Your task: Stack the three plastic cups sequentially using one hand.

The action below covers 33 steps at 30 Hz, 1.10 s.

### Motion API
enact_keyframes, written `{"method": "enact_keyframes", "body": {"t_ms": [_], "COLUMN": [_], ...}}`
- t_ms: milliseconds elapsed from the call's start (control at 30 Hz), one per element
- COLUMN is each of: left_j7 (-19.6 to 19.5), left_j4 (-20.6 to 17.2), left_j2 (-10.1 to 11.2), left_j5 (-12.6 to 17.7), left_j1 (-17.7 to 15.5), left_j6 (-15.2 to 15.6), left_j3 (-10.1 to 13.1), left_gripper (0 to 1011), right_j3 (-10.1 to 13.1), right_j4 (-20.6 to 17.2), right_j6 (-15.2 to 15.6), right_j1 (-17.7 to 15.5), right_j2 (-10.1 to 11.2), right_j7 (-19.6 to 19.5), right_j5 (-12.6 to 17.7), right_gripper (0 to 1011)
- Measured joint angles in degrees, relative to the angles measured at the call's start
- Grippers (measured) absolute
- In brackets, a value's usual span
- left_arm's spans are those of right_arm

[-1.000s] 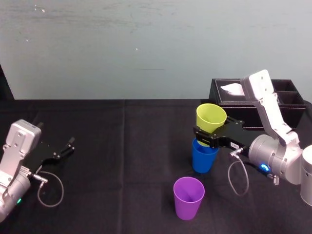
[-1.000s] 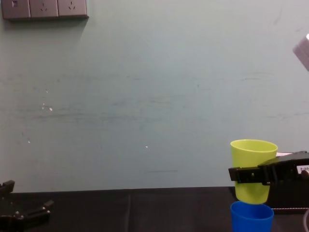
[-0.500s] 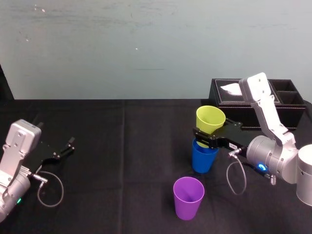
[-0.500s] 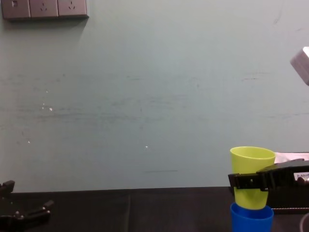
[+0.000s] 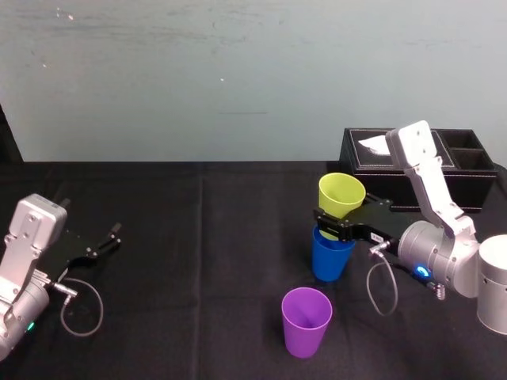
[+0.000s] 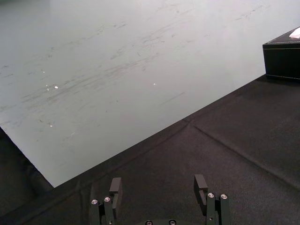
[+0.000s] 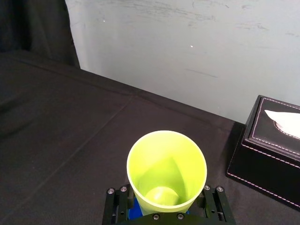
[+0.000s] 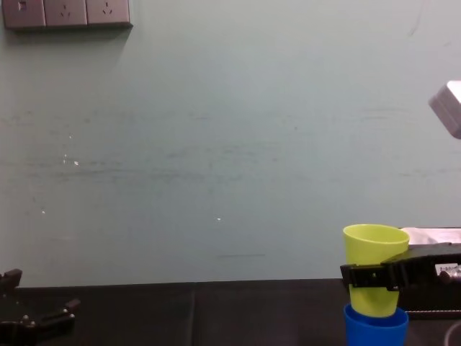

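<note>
**Head view.** You see the right pincer (image 5: 342,215) clamped on the yellow-green cup (image 5: 342,192), with one finger on each side of the cup wall. The cup is upright, directly above the blue cup (image 5: 331,257), and its base sits at the blue cup's mouth. The blue cup stands on the black bench (image 5: 198,237). The purple cup (image 5: 306,321) stands alone, nearer to the robot and apart from the other two. The black tissue box (image 5: 467,170) sits behind the right arm. The left pincer (image 5: 107,240) rests low at the bench's left side, well apart from all the cups, with its fingers spread.

**Left wrist view.** The left pincer's two fingers stand apart with nothing between them, and bare bench cloth lies ahead. A corner of the tissue box shows far off.

**Right wrist view.** You look down into the yellow-green cup held between the closed fingers. A sliver of blue shows just beneath its base.

**Chest view.** The base of the yellow-green cup dips just inside the blue cup's rim.
</note>
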Motion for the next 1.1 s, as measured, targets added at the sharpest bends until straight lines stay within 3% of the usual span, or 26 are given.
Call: {"method": "enact_keyframes", "body": {"t_ms": [867, 1100], "left_j7": [0.00, 0.00], "left_j4": [0.00, 0.00], "left_j2": [0.00, 0.00], "left_j5": [0.00, 0.00], "left_j1": [0.00, 0.00], "left_j6": [0.00, 0.00], "left_j3": [0.00, 0.00], "left_gripper": [1000, 1000], "right_j3": [-0.43, -0.39], "right_j4": [2.54, 2.44], "right_j6": [-0.41, -0.41], "right_j1": [0.47, 0.44], "right_j2": [-0.77, -0.74], "right_j7": [0.10, 0.09], "right_j5": [-1.13, -1.11], "right_gripper": [719, 866]}}
